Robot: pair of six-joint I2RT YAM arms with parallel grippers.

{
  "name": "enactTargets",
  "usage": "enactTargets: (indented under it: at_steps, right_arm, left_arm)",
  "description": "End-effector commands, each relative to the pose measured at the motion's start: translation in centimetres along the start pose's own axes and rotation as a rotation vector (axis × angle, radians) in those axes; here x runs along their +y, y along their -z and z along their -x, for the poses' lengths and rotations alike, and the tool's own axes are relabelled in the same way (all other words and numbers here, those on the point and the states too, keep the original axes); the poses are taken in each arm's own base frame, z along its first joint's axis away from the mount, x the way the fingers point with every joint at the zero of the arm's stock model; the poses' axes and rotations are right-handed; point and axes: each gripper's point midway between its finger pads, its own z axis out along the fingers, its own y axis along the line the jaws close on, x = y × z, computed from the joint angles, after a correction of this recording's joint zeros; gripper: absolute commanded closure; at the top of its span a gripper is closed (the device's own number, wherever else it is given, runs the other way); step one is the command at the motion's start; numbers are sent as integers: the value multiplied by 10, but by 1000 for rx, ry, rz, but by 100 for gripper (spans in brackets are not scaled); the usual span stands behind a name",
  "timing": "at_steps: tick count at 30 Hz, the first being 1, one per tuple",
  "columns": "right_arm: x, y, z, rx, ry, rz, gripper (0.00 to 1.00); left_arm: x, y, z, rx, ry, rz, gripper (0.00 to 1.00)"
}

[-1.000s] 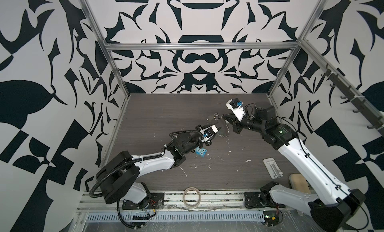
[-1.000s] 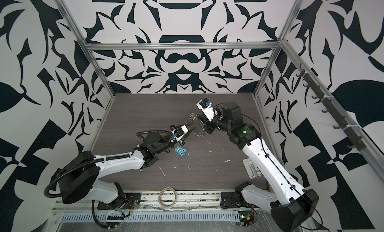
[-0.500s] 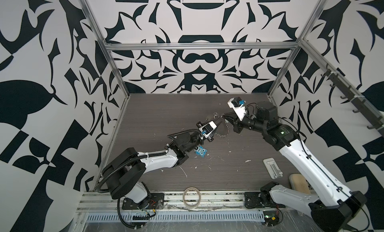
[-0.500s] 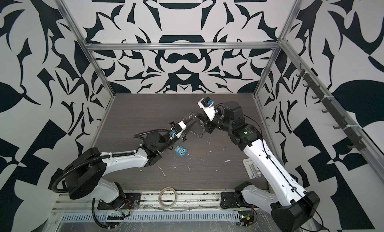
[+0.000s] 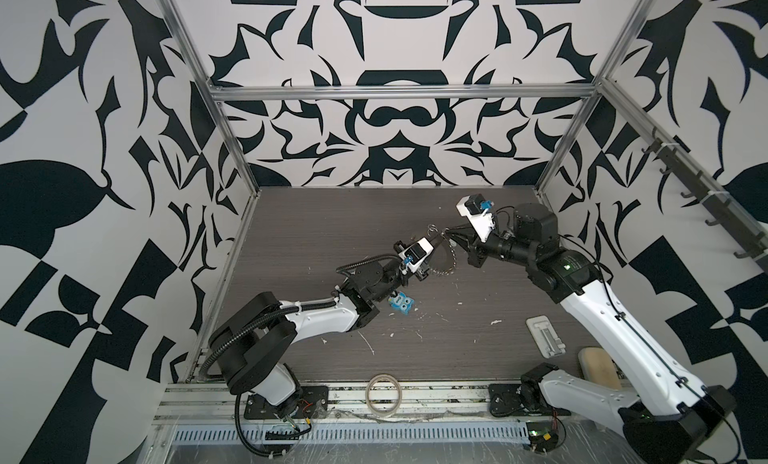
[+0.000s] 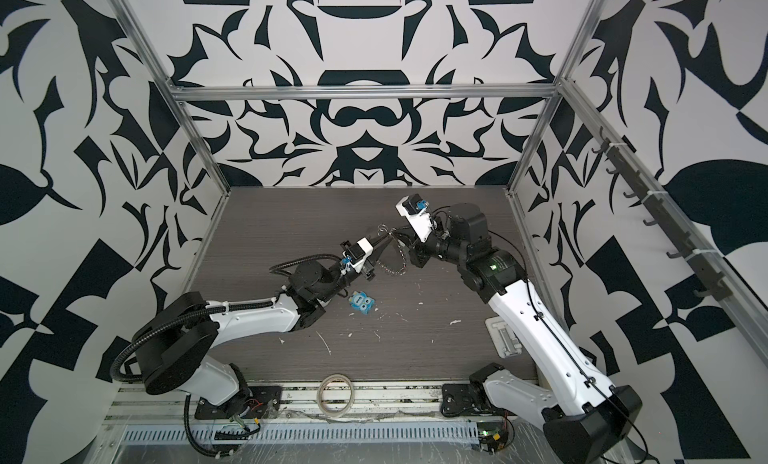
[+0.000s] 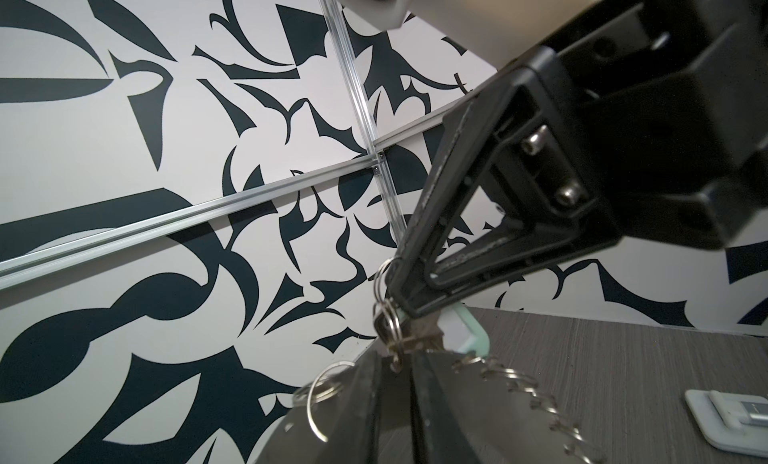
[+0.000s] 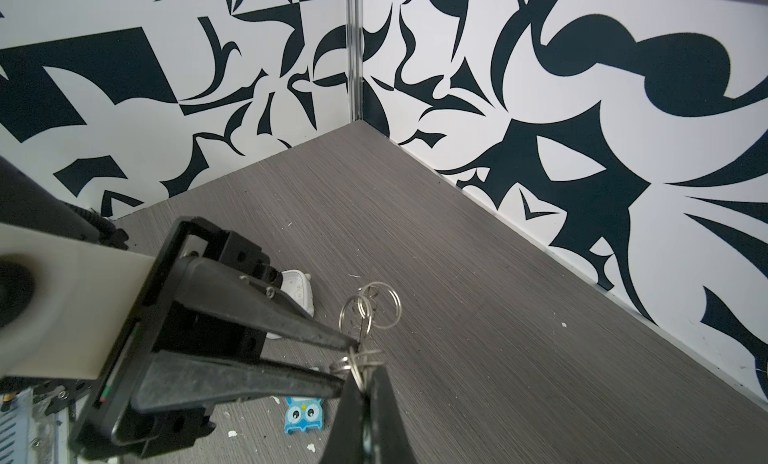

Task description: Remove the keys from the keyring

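Nearest, the blue owl-faced toy [image 5: 401,303] lies on the grey table [image 5: 316,242], at 7 o'clock from my tools. My left gripper [image 8: 348,360] reaches in from 8 o'clock, jaws narrow around small wire rings [image 8: 362,316]; I cannot tell whether they clamp. The flat silver perforated keyring [image 7: 513,377] hangs between both tools. My right gripper [image 7: 409,310], from 3 o'clock, is clamped on the keys [image 7: 459,329], a small metal key with white plastic tag.

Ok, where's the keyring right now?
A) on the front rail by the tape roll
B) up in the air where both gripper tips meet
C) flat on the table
B: the keyring hangs clear of the table, between the tips of the left gripper and the right gripper.
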Motion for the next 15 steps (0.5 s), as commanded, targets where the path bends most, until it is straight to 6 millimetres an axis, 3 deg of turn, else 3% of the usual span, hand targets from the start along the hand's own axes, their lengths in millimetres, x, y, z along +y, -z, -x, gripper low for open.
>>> enactTargets:
  at_steps: [1,9,15]
  right_arm:
    - [5,12,29,-100,33,10,100]
    - [5,12,27,-95,38,8,100]
    - [-6,9,13,-13,62,-49,100]
  left_arm:
    - [10,-7,13,-46,15,29,86]
    - [9,-9,13,-30,37,16,100]
    - [11,-10,13,45,49,-2,100]
